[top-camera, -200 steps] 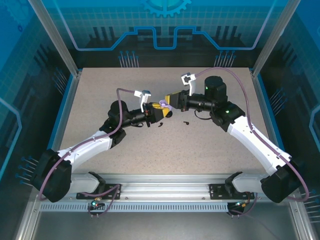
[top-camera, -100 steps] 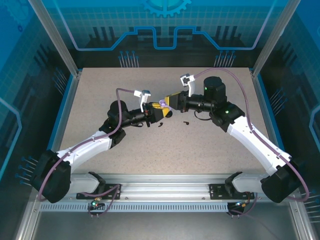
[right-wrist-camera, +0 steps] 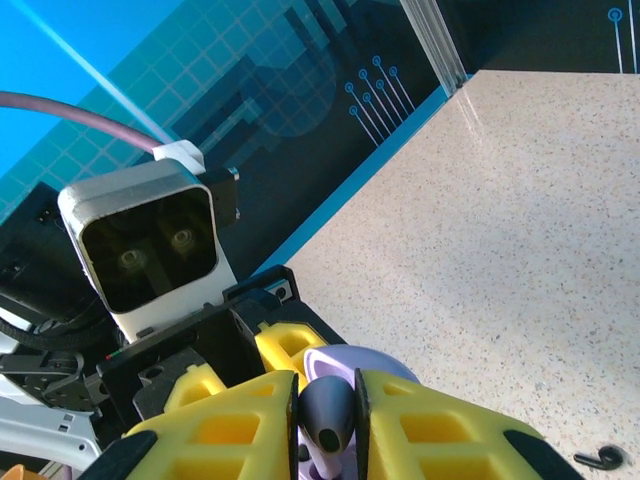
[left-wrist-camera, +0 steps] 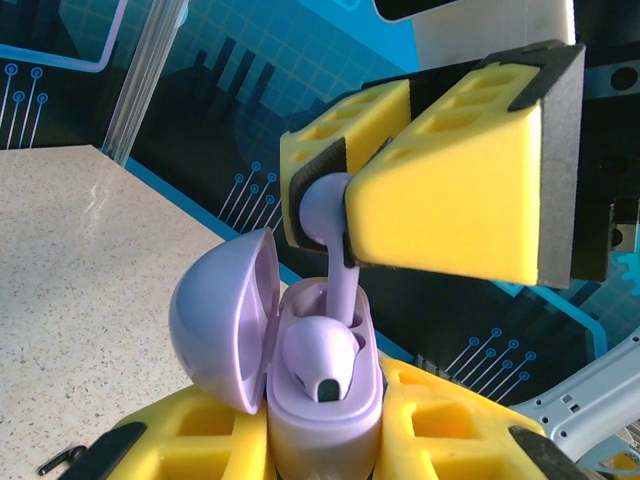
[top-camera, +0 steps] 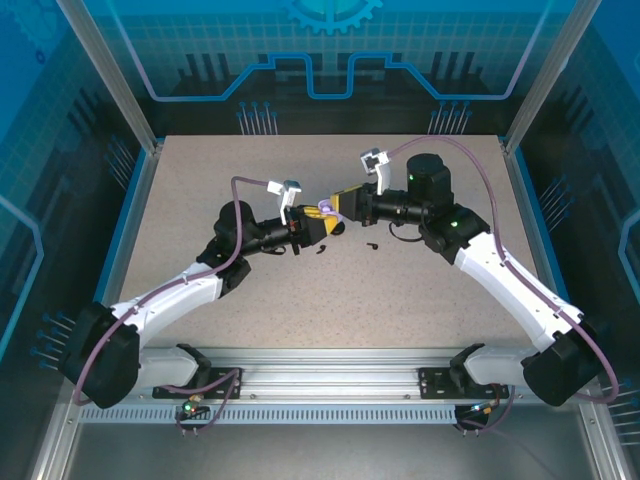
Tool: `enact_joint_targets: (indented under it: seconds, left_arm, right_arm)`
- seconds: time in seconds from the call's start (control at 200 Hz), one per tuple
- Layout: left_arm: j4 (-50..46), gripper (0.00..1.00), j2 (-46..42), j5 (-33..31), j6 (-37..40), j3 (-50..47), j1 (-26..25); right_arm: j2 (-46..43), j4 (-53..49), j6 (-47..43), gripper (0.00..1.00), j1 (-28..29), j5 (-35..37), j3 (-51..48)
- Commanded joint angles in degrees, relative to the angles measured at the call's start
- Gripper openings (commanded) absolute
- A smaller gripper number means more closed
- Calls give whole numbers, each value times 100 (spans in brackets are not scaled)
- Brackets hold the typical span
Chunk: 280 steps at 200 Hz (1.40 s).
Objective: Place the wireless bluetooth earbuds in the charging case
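Note:
The charging case [left-wrist-camera: 320, 420] is lilac, and my left gripper [left-wrist-camera: 325, 445] is shut on it and holds it upright. Its domed lid [left-wrist-camera: 222, 320] hangs open to the left. One lilac earbud [left-wrist-camera: 318, 355] sits in a slot of the case. My right gripper [left-wrist-camera: 340, 215] comes from above, shut on the bulb of a second earbud [left-wrist-camera: 322, 205], whose stem [left-wrist-camera: 345, 285] reaches down into the case's far slot. In the right wrist view the earbud [right-wrist-camera: 328, 420] is pinched between the yellow fingers [right-wrist-camera: 430, 430], above the lid [right-wrist-camera: 375, 362]. From the top the grippers [top-camera: 315, 225] [top-camera: 335, 207] meet mid-table.
Small black bits [top-camera: 372, 245] lie on the speckled table near the grippers [top-camera: 322, 250]; one hook-shaped bit [right-wrist-camera: 605, 457] is in the right wrist view. Blue enclosure walls [top-camera: 110, 120] and metal posts ring the table.
Both grippers keep their grips. The right gripper has come down a touch; otherwise the arms have barely moved.

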Motion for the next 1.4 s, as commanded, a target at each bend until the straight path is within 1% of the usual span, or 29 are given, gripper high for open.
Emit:
enact_joint_targets:
  seconds: [0.0,0.25,0.37,0.615,0.73,0.85,0.981,1.081,1.246,1.396]
  left_arm:
    - [83,7,-180,39,99,197,-46]
    - [93,7,-193,50,102,206,-46]
    - [78,7,-198,42,108,213,-41]
    - [26,8,-197,73,142,245,-47]
    - [-59,8,-211,74,191,254,-43]
    - [-221,8,-249,84,308,258,-43]
    - [-468,8,-367,130,524,232,-46]
    - [-647,8,-464,283,714,240,-39]
    - [-733,8,-620,566,960,221,-48]
    - [-721,8,-727,781,1100,242,-64]
  right_arm:
    - [-157,-162,-156,22,90,-35,149]
    - [-121,-212,-190,22,109,-144,167]
    - [-140,-309,-243,24,116,-124,200]
    - [-222,-477,-325,38,115,-60,252]
    - [-258,-518,-348,47,122,-36,280]
    - [-378,-587,-361,54,118,225,274]
    - [-618,-671,-278,55,59,997,109]
    - [-707,-740,-58,57,-93,1300,-22]
    - [-499,-1049,111,57,-390,1106,20]
    - [-104,-1498,-32,57,-441,815,268]
